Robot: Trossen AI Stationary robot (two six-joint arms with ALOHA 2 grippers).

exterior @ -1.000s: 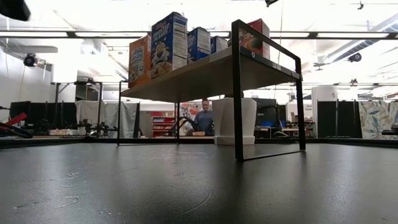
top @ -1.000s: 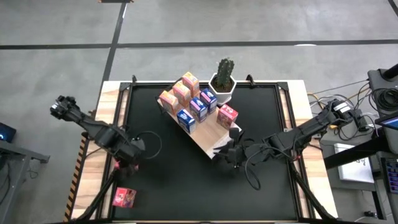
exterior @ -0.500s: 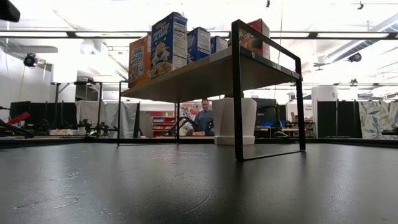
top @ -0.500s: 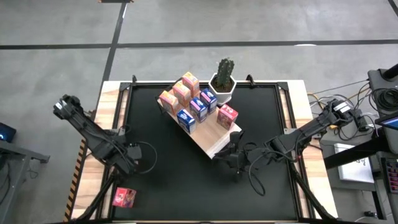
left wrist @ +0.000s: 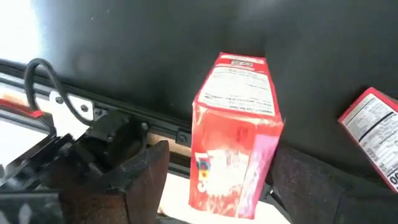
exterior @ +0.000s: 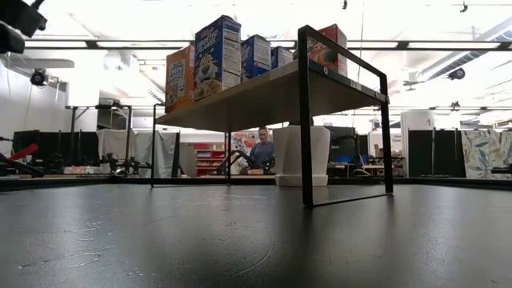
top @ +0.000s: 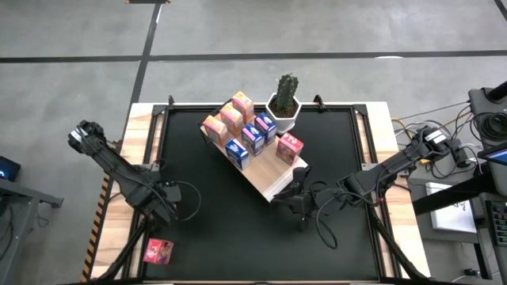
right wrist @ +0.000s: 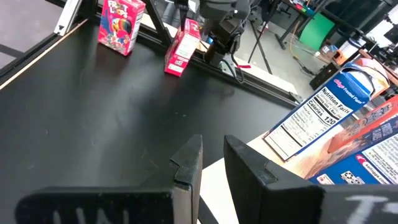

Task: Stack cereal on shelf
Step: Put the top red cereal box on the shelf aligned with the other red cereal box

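A red cereal box (left wrist: 239, 134) stands between the left gripper's (left wrist: 214, 183) wide-spread fingers, unheld.

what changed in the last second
The left tool slid a little toward the table's edge and opened its jaws; a red cereal box sits between them. The right tool eased slightly off the shelf. The shelved boxes and the cactus stayed put.
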